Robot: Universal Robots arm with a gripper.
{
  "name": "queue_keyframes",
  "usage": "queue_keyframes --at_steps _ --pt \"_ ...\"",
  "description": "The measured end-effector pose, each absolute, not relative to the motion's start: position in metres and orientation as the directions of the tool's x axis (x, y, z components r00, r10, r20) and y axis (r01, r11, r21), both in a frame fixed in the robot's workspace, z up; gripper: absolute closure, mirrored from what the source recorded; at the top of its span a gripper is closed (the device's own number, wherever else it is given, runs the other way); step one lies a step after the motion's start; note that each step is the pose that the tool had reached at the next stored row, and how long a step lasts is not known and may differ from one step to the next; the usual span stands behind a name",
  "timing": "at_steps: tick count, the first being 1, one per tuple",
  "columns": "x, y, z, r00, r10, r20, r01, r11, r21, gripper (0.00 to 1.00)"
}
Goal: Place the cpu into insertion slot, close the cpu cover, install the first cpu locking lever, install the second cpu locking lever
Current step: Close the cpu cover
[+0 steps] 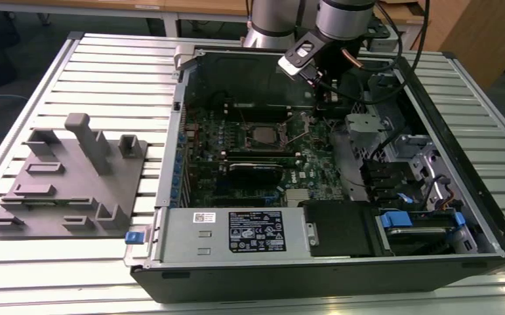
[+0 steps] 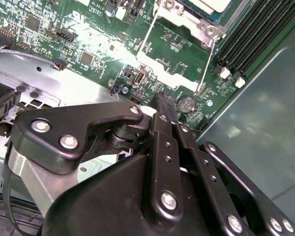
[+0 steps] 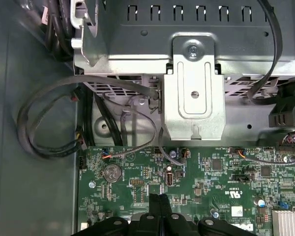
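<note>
— Fingers [image 3: 153, 209]?
— Pressed together with nothing between them; the gripper [image 2: 162, 102] hangs over the green circuit board [image 3: 211, 182].
— And the cpu [image 2: 209, 4]?
— Farther along that board, framed by the cpu cover [image 2: 189, 20], apart from the fingertips.

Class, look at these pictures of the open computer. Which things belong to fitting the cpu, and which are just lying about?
Part of the job:
cpu
cover
levers
gripper, above the board

Just lying about:
grey block on the table
labelled box
coin cell
cable loop
memory slots
</note>
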State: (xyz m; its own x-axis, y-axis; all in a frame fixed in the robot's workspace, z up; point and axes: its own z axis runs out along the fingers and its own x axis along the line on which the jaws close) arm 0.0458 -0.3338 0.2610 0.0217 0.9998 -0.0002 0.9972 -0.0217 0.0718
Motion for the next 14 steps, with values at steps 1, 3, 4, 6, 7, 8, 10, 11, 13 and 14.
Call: queue_keyframes --at_steps 1,3,4,6,7,8,10,11,13,14 --pt "0.0459 -0.3338 0.2610 0.022 1.000 0.000 0.997 -0.022 0.071 0.90" --pt "0.0462 -0.3338 0.2606 0.022 1.000 0.000 0.999 -0.022 0.049 0.90" --pt "0.0463 -0.3338 0.2606 0.022 1.000 -0.001 0.999 -0.022 0.037 0.90" --pt "0.0463 -0.3338 0.2607 0.022 1.000 -0.001 0.999 -0.022 0.032 0.90" --pt "0.0463 -0.3338 0.2607 0.022 1.000 -0.001 0.999 -0.022 0.032 0.90" --pt "0.0464 -0.3338 0.2607 0.022 1.000 -0.001 0.999 -0.022 0.031 0.90" --pt "0.0482 -0.3338 0.2603 0.022 1.000 -0.001 0.999 -0.022 0.031 0.90" --pt "0.0496 -0.3338 0.2602 0.022 1.000 -0.001 0.999 -0.022 0.031 0.90" --pt "0.0508 -0.3338 0.2590 0.022 1.000 -0.001 0.999 -0.022 0.031 0.90" --pt "0.0508 -0.3338 0.2575 0.022 1.000 -0.001 0.999 -0.022 0.031 0.90"
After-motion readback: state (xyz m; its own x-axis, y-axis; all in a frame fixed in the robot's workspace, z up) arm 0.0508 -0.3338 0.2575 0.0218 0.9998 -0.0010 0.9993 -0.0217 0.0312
